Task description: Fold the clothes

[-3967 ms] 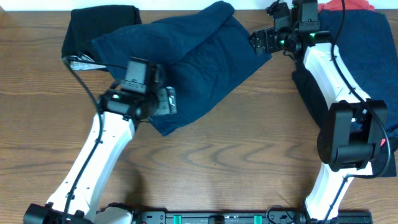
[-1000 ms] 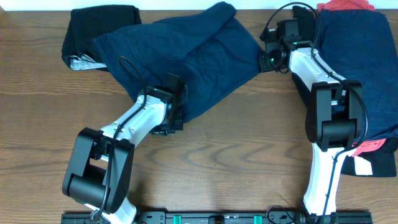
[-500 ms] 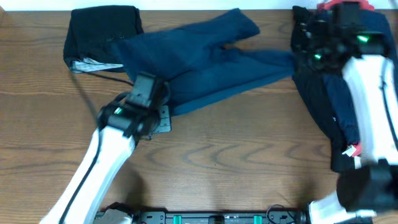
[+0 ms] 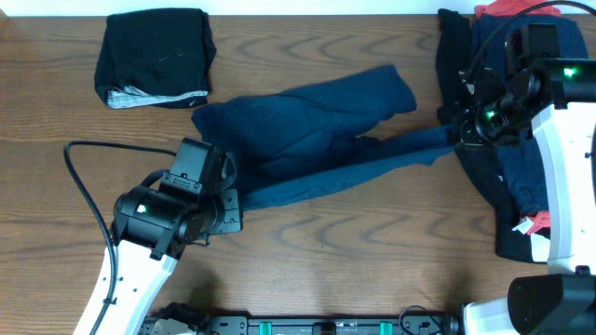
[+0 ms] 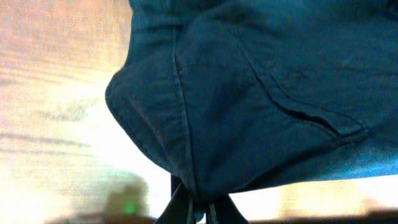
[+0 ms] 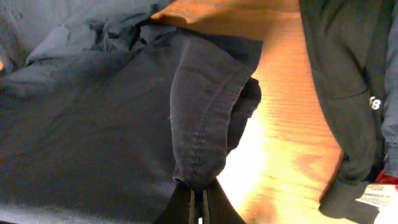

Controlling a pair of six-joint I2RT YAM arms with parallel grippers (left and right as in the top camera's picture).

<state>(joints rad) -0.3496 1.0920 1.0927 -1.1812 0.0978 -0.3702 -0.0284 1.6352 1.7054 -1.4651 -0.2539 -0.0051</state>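
Observation:
A plain navy blue garment [image 4: 307,140] from the clothes lies stretched across the middle of the table. My left gripper [image 4: 231,200] is shut on its front-left corner. In the left wrist view the cloth [image 5: 249,81] bunches down into the left gripper [image 5: 200,210]. My right gripper [image 4: 456,135] is shut on the garment's right end, which is pulled out into a narrow strip. The right wrist view shows a hemmed fold [image 6: 199,124] pinched by the right gripper [image 6: 198,208].
A folded black garment [image 4: 154,56] lies at the back left. A pile of dark clothes [image 4: 512,177] with some red [image 4: 503,7] runs along the right side, close behind my right gripper. A black cable [image 4: 79,186] loops over the table at the left.
Both grippers have drawn the navy garment toward the table's front. It is now stretched between them. The folded black garment has not moved.

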